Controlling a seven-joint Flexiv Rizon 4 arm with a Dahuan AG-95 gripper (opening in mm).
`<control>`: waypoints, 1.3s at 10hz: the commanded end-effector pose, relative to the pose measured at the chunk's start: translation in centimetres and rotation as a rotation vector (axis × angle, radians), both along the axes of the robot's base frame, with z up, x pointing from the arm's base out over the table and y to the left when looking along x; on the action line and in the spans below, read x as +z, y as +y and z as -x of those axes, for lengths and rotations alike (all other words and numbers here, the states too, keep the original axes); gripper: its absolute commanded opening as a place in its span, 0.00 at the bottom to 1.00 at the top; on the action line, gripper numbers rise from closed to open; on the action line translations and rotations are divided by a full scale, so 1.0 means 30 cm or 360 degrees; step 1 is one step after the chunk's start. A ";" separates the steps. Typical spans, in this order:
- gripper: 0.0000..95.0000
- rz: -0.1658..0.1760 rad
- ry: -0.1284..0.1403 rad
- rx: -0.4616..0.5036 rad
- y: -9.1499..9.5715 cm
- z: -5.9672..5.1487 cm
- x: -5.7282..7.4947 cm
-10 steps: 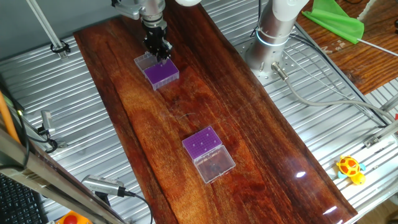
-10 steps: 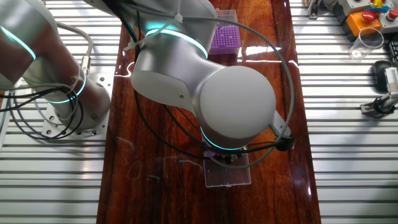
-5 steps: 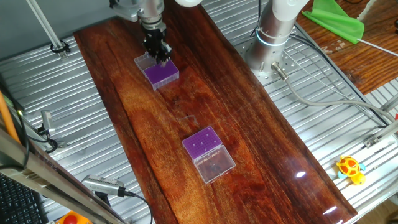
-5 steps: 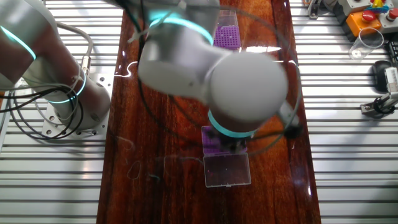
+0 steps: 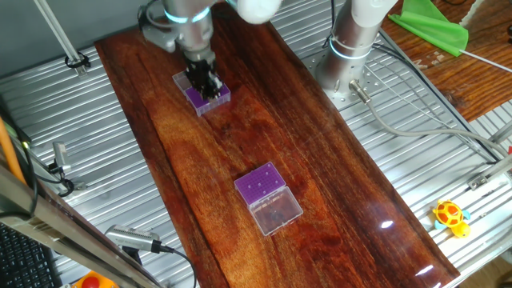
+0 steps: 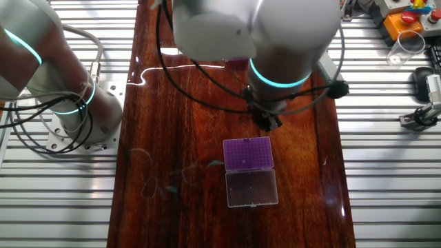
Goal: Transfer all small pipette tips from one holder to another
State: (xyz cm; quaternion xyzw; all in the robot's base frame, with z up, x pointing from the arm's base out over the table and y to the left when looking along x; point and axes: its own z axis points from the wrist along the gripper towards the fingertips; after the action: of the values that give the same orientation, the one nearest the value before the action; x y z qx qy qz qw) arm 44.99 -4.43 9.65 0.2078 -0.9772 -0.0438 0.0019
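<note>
Two clear holders with purple inserts sit on the wooden board. One holder lies at the far end, and its insert also shows in the other fixed view with the clear lid folded open. The second holder lies mid-board with its lid open. A few pale specks on its insert are small pipette tips. My gripper hangs just beside the first holder; in the other fixed view the gripper is raised beside it. Its fingers look pressed together. No tip between them can be made out.
The arm's base stands at the board's right edge, with cables trailing over the metal table. A green cloth and a yellow toy lie to the right. A clear cup and a button box sit off the board.
The gripper has lifted off the first holder's insert and the arm has swung away from over it, uncovering the holder in the other fixed view.
</note>
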 end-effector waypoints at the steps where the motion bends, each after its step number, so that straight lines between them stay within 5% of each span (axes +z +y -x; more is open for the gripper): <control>1: 0.00 0.0015 0.0048 0.0175 0.003 -0.004 -0.002; 4: 0.00 -0.0005 0.0108 0.0374 0.003 -0.004 -0.002; 8: 0.00 -0.0013 0.0118 0.0329 0.005 -0.006 -0.003; 9: 0.20 -0.0022 0.0115 0.0331 0.015 -0.011 -0.009; 11: 0.20 -0.0041 0.0111 0.0295 0.107 -0.029 -0.025; 13: 0.20 -0.0020 0.0113 0.0176 0.298 -0.057 -0.030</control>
State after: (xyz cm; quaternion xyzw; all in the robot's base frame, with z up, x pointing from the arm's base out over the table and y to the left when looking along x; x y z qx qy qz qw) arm 46.37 2.36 8.85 0.2920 -0.9534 -0.0676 0.0344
